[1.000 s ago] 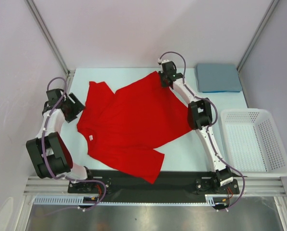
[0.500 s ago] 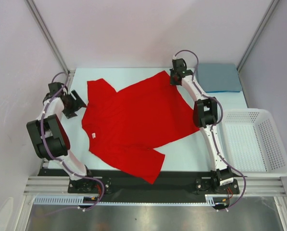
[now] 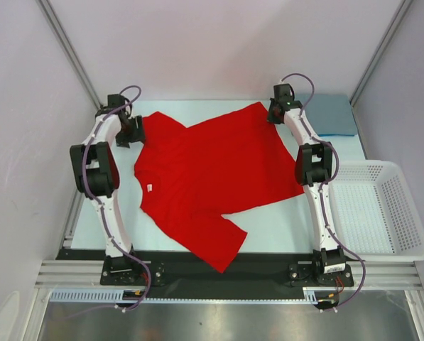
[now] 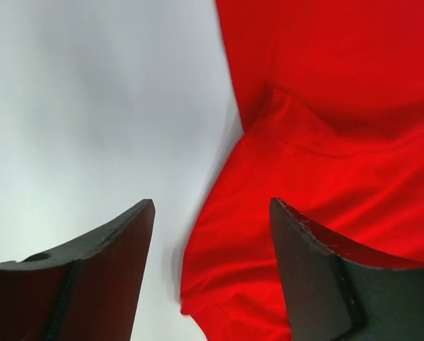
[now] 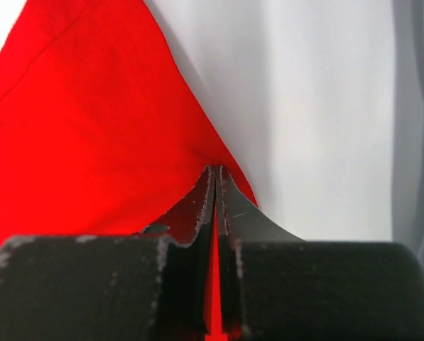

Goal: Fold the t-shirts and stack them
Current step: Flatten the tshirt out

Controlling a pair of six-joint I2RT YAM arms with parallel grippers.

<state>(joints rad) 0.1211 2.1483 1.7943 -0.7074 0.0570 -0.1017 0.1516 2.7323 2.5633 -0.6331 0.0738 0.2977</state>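
Note:
A bright red t-shirt (image 3: 219,170) lies spread and skewed across the table, its white neck label (image 3: 149,188) at the left and one sleeve toward the near edge. My right gripper (image 3: 275,118) is shut on the shirt's far right hem corner; in the right wrist view red cloth (image 5: 91,142) runs between the closed fingers (image 5: 215,170). My left gripper (image 3: 135,129) stands open over the far left sleeve. In the left wrist view the sleeve's edge (image 4: 325,142) lies between the spread fingers (image 4: 212,204), and nothing is gripped. A slate blue folded t-shirt (image 3: 334,114) lies at the far right.
A white mesh basket (image 3: 361,165) stands to the right of the right arm. Frame posts rise at the back corners. The blue cloth (image 5: 419,106) lies just right of the right gripper. The arms' base rail runs along the near edge.
The right gripper closed on the hem corner and pulled it right, shifting the red shirt that way. The left arm swung from the shirt's left side to the far sleeve.

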